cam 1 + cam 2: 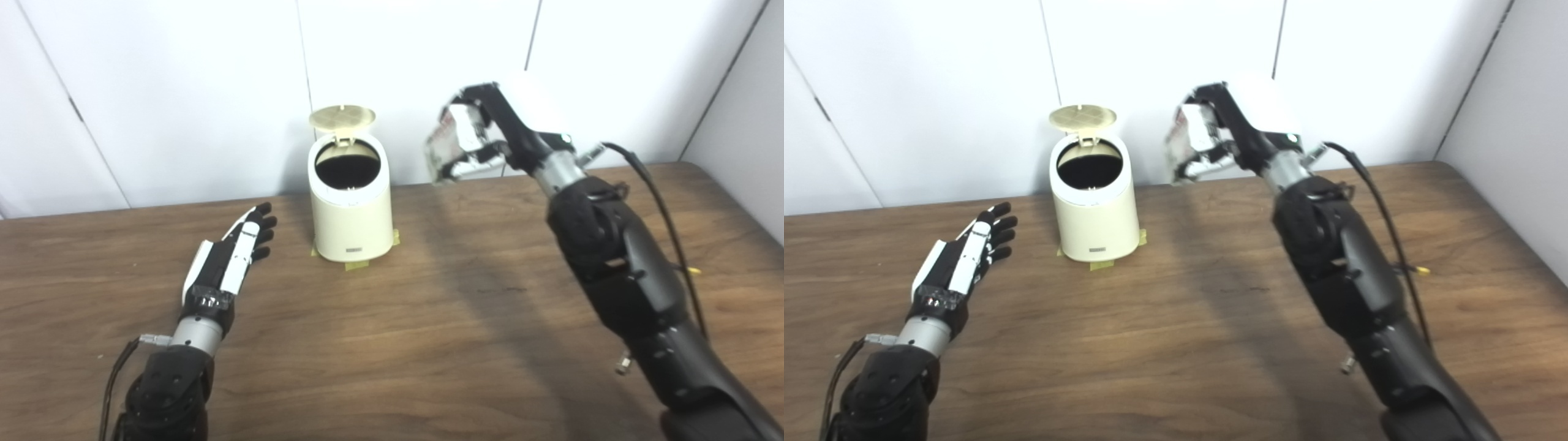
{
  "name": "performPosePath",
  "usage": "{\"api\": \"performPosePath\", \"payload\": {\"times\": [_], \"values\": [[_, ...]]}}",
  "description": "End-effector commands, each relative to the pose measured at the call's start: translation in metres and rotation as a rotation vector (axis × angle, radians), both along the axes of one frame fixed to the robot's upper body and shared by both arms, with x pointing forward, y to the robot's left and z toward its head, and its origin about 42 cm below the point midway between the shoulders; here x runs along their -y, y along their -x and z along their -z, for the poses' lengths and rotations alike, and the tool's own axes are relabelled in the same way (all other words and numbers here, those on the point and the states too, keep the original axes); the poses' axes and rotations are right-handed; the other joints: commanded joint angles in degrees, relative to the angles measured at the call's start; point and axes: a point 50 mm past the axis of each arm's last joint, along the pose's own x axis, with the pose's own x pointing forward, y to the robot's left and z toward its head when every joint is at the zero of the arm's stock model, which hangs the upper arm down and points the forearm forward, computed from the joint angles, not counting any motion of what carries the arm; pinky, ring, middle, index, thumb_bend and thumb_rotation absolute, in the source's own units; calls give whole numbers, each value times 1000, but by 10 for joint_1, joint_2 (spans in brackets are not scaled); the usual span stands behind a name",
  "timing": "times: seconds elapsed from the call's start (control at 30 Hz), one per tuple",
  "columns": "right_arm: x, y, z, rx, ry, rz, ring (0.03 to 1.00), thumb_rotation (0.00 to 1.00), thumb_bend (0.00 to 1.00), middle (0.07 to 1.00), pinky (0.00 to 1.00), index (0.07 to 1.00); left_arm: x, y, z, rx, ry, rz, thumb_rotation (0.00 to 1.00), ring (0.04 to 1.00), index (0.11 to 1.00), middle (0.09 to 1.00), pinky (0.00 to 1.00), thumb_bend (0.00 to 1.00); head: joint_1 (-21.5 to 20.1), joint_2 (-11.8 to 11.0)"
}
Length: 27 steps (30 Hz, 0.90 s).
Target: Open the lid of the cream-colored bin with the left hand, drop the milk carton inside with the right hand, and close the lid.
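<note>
The cream-colored bin (352, 214) stands at the back middle of the wooden table (429, 318). Its round lid (342, 117) is flipped up and the dark opening shows. My left hand (229, 257) is open and empty, low over the table to the left of the bin, apart from it. My right hand (484, 131) is raised to the right of the bin, above its rim height, shut on the milk carton (450, 144), a white and silver carton partly hidden by the fingers. The same scene shows in the right eye view, with the bin (1095, 211) and the carton (1191, 138).
Yellow tape tabs (357, 265) mark the bin's foot on the table. A white panel wall (184, 92) stands right behind the bin. A grey wall (744, 122) closes the right side. A cable (667, 220) runs along my right forearm.
</note>
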Motion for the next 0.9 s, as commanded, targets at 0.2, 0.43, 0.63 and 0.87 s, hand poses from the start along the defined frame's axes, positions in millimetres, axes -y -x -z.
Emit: {"api": "performPosePath", "payload": {"times": [0.2,0.43,0.63,0.87], "values": [[-43,-15,-38,121,-53,-107,389,0,500,510,387,502,7,-6,-14,78,-16,-3,1000,912,907,899,905,383,14,-4],[-71,-30,-39,136,-106,-141,388,0,500,495,382,515,14,-4,-14,66,-20,-15,1000,927,905,901,947,372,23,-7],[-82,-42,-43,112,-143,-137,394,0,501,498,372,506,17,-3,-13,72,-2,-13,1000,929,911,909,938,368,27,-10],[-83,-56,-43,95,-144,-112,394,0,500,501,349,504,20,-1,-11,71,8,-12,1000,898,911,902,894,377,34,-11]]}}
